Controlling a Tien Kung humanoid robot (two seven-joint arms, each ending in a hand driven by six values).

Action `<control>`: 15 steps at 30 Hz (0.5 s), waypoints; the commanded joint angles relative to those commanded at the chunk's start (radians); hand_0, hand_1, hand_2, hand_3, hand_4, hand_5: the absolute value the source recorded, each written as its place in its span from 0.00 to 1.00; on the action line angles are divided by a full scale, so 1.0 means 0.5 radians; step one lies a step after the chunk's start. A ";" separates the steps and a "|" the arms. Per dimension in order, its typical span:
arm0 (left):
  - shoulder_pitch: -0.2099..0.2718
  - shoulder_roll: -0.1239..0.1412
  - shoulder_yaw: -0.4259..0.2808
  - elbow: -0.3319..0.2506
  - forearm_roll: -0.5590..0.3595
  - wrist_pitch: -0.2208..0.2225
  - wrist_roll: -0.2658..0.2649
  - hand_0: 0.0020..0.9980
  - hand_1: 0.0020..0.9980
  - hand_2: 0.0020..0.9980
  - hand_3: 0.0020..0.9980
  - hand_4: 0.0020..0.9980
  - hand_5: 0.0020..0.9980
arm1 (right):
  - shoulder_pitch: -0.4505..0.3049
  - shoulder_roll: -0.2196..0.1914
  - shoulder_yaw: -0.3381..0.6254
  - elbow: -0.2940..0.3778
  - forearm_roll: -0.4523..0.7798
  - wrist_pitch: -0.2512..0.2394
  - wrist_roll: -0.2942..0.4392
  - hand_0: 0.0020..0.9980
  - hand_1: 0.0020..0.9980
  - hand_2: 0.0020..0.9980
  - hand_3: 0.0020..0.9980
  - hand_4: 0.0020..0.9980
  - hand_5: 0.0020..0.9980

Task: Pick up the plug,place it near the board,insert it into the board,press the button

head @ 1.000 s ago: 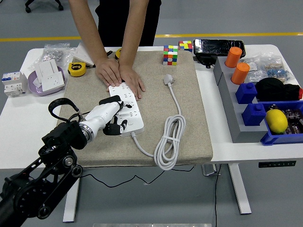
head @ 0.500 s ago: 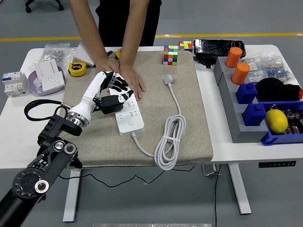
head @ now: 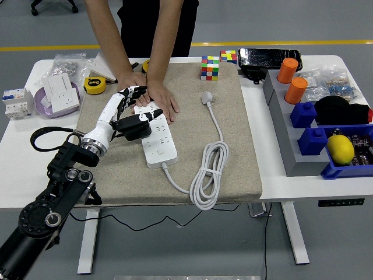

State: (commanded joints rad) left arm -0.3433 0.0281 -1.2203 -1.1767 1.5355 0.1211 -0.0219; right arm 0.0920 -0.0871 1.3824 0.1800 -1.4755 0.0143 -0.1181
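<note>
A white power strip (head: pixel 158 142) lies on the beige mat (head: pixel 233 146). Its white plug (head: pixel 208 98) lies loose on the mat at the far middle, and its cable runs down to a coil (head: pixel 211 175). My left hand (head: pixel 135 112) hovers over the strip's far end with fingers spread, holding nothing. It is right next to a person's two hands (head: pixel 152 93), which press flat on the strip's far end. The right arm is out of view.
A Rubik's cube (head: pixel 210 67) stands at the mat's far edge. A yellow tape measure (head: pixel 94 85) and a bowl with white sockets (head: pixel 58 96) lie at the left. A grey block with orange and blue pegs and a blue bin with a lemon (head: pixel 341 149) stand at the right.
My left hand swung from the strip's near left side up to its far end, beside the person's hands. Its fingers opened out more. The person's hands and the plug stayed put.
</note>
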 joint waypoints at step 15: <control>0.051 0.164 0.199 -0.473 0.774 -0.461 0.407 0.18 0.04 0.16 0.68 0.52 0.00 | 0.004 -0.002 0.003 0.000 0.001 -0.001 0.004 0.82 0.75 0.74 0.76 1.00 0.80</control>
State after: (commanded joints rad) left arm -0.3177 0.1099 -1.1210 -1.4130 1.9226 -0.1096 0.1816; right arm 0.0942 -0.0883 1.3836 0.1800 -1.4749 0.0136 -0.1160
